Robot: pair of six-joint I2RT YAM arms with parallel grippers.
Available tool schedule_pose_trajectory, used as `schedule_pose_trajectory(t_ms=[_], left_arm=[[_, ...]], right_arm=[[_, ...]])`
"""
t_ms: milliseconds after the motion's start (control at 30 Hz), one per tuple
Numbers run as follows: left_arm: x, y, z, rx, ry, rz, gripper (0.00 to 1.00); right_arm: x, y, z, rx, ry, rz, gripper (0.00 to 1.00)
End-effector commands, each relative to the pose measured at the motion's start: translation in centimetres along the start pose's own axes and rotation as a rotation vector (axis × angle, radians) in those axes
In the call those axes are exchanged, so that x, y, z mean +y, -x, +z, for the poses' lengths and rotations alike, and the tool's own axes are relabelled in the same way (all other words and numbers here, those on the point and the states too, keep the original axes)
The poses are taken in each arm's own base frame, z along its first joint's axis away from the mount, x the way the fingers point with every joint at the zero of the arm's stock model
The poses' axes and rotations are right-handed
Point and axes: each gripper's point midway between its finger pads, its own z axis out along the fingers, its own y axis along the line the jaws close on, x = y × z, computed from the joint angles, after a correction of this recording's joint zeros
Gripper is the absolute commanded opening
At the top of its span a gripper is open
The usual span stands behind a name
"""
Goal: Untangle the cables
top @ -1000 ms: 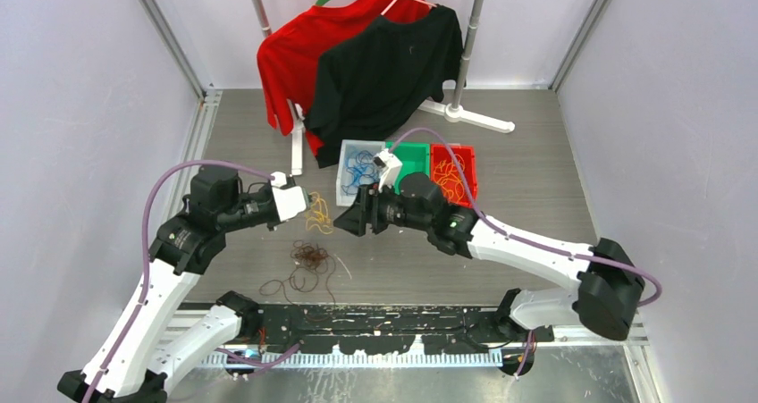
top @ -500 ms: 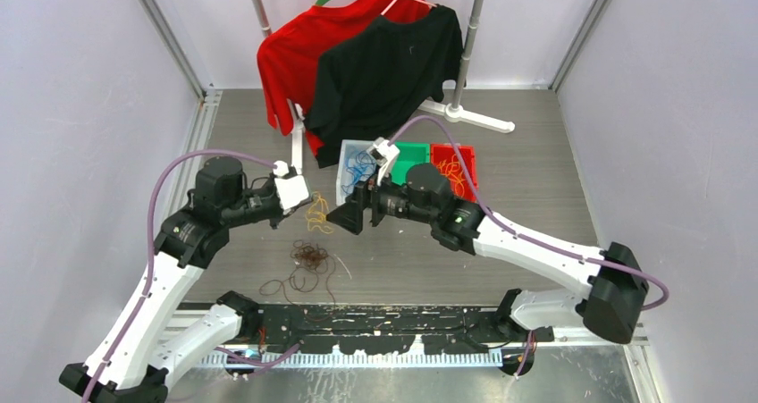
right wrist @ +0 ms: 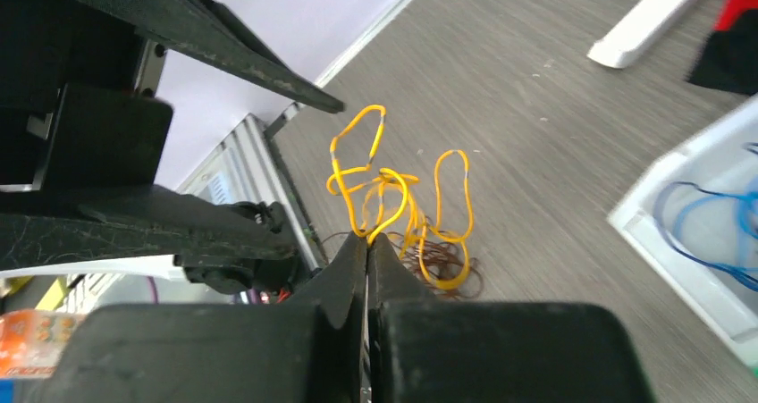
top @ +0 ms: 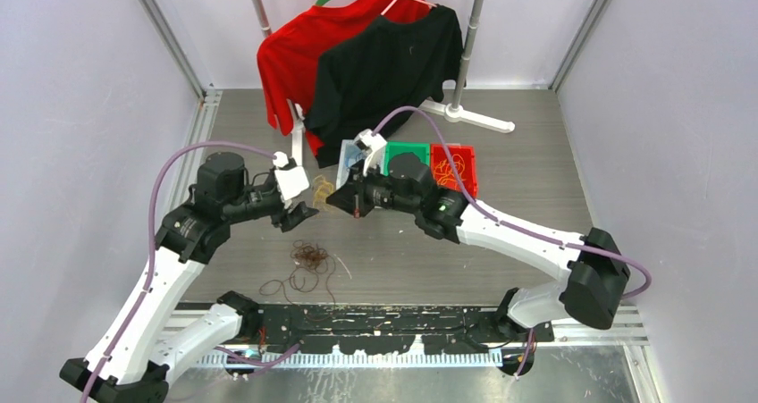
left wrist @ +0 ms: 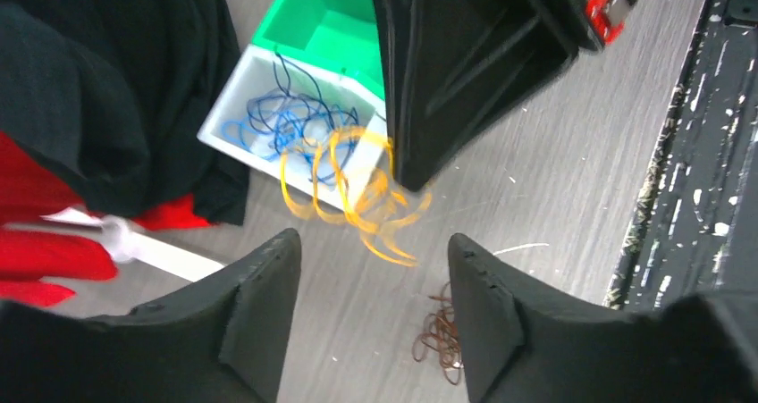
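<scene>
While the right gripper (right wrist: 367, 242) is clenched on one strand of the yellow cable (right wrist: 386, 178), the rest of that cable hangs from its tips in loose loops, raised off the table (top: 536, 197) just beside the white bin (left wrist: 268, 166), on the bin's side facing the left arm. The single-strand pinch looks deliberate: held high, the loops fall open under their own weight and come away from the brown cable (top: 308, 258), which lies heaped on the table farther from the white bin, toward the arms' bases. In the right wrist view the lowest yellow loops overlap that heap, and I cannot tell whether any strand links the two. The left gripper (left wrist: 371, 242) faces the loops from the side away from the white bin, jaws apart and grasping nothing; the loops show in the gap between its fingers (left wrist: 259, 305) but seem to lie beyond them. Open like that, it has just let go of the yellow cable, having handed it over to the right gripper. Inside the white bin lie the blue cables (left wrist: 286, 121); the green bin (top: 411, 151) touches its side away from the left arm, and the red bin (top: 471, 166) next along holds more yellow-orange strands, so sorting by colour seems the aim and the yellow cable likely belongs there.
</scene>
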Motion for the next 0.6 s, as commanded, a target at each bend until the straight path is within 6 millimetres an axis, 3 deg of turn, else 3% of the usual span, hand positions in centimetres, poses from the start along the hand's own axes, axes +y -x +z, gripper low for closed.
schedule_pose_trajectory(t_ms=[0,67,200,367,567], left_arm=[[1.1,0.2,-0.3,0.026,0.054,-0.016,0.76],[1.3,-0.5,-0.3,0.062,0.063,-0.036,0.99],[0.7,-1.9,0.0,0.141,0.011,-0.066,0.99],[-0.5,-6.1,0.3,0.292,-0.044,-0.094,0.99],[-0.5,-9.3,0.1,0.438,-0.060,-0.094,0.99]], right_arm=[[-3.0,2.7,-3.3,-0.081,-0.128,-0.009,0.01],[-5.7,2.4,-5.1,-0.079,-0.219,0.021,0.01],[-11.9,1.8,-9.9,-0.074,-0.470,0.082,0.01],[-19.4,2.3,-16.7,-0.098,-0.897,0.129,0.01],[-25.7,0.8,-21.6,-0.052,-1.209,0.213,0.01]])
